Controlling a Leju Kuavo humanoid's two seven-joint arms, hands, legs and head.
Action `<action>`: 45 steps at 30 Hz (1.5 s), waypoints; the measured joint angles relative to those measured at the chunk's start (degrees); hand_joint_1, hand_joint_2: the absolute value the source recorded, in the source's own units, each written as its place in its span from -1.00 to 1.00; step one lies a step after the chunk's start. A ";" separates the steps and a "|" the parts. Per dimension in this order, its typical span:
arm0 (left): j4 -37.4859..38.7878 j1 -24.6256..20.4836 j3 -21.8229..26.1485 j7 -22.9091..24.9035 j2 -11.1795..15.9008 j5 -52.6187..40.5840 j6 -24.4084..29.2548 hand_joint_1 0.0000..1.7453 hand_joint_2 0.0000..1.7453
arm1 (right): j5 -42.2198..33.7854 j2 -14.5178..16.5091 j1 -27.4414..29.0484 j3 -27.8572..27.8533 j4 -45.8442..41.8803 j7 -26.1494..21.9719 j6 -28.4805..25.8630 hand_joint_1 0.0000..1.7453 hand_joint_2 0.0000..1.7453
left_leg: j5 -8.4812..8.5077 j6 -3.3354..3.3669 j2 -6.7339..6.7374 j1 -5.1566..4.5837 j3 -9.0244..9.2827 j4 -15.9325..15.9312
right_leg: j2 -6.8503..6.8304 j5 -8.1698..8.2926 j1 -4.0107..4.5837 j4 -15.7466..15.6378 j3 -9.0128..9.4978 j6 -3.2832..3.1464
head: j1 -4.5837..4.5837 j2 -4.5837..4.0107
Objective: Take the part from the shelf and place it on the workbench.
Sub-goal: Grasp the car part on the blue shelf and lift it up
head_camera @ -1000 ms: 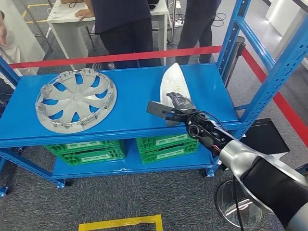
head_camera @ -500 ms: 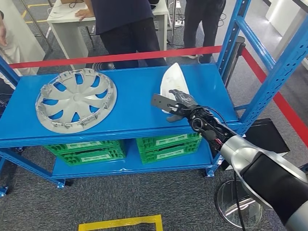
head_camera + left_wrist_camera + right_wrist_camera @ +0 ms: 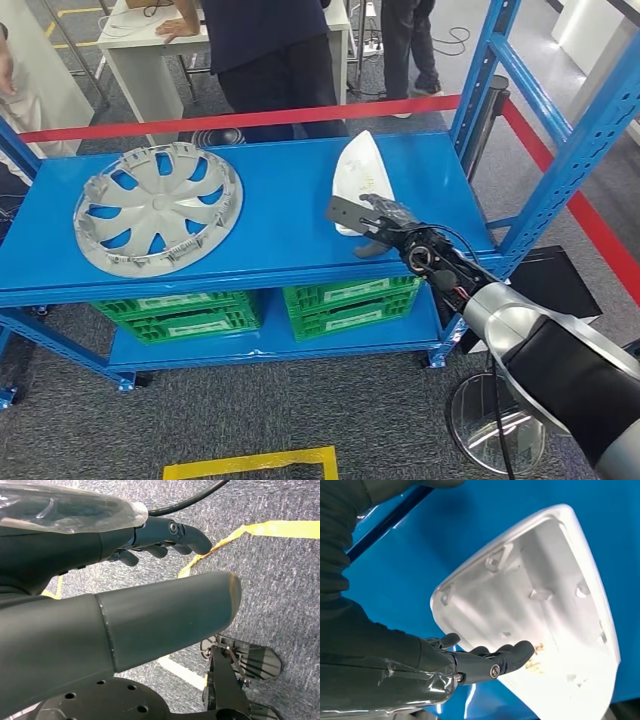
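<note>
Right hand (image 3: 375, 222) over the near end of the white part (image 3: 361, 170), farther right than a second ago.

The part lies hollow side up on the blue shelf, right of the grey wheel cover (image 3: 157, 206); in the wrist view the dark fingers (image 3: 501, 659) stretch out apart across its near edge, grasping nothing, though contact is hard to judge. The left hand (image 3: 166, 535) hangs over grey carpet, fingers loosely curled around nothing. Green crates (image 3: 349, 303) sit on the lower level. Behind a red barrier tape (image 3: 249, 118), people stand by a white table (image 3: 140, 40).
</note>
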 joint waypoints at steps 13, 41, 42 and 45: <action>0.00 0.00 -0.07 0.01 0.00 0.03 -0.04 -1.00 -1.00 | -0.53 -0.01 0.25 0.10 1.72 -2.38 0.40 -1.00 1.00 | 0.00 0.00 0.00 0.00 0.00 0.00 | -0.01 0.00 0.00 0.00 0.01 0.00 | 0.00 0.00; 0.00 -0.02 -1.09 -0.08 -0.02 -0.09 -0.33 -1.00 -1.00 | -0.26 0.01 0.24 1.11 2.35 -6.29 2.20 -1.00 1.00 | 0.00 0.00 -0.01 0.00 0.01 0.00 | -0.02 0.01 0.00 0.00 0.05 0.01 | 0.00 0.00; 0.00 -0.02 -1.10 -0.08 -0.02 -0.09 -0.33 -1.00 -1.00 | -0.23 0.01 0.23 1.14 2.35 -6.31 2.23 -1.00 1.00 | 0.00 0.00 -0.01 0.00 0.01 0.00 | -0.02 0.01 0.00 0.00 0.05 0.01 | 0.00 0.00; 0.00 -0.02 -1.14 -0.08 -0.03 -0.13 -0.32 -1.00 -1.00 | -0.21 0.01 0.23 1.22 2.35 -6.32 2.30 -0.95 1.00 | 0.00 0.00 -0.01 0.00 0.01 0.01 | -0.02 0.01 0.00 0.00 0.06 0.00 | 0.00 0.00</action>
